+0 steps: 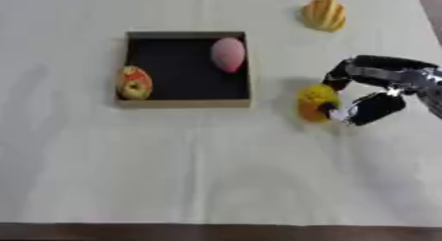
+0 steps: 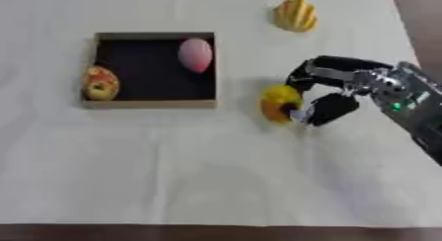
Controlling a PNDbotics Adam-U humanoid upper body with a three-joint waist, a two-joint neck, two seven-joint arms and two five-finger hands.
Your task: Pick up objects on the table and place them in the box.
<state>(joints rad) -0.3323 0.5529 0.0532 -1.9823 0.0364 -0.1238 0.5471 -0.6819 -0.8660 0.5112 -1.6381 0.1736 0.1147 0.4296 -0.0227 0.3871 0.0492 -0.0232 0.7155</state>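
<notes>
At centre right of the frame, the robot's right hand (image 2: 332, 105) curled round a yellow fruit (image 2: 279, 103) on the table (image 2: 216, 176), just right of the box (image 2: 152, 103), seemingly to lift it in.

The right hand (image 1: 367, 104) curls round a yellow fruit (image 1: 314, 102) just right of the box (image 1: 186, 102). A pink fruit (image 1: 228, 54) lies inside; a red-yellow fruit (image 1: 134, 82) sits at its left wall. A ridged yellow croissant (image 1: 324, 14) lies far off.
</notes>
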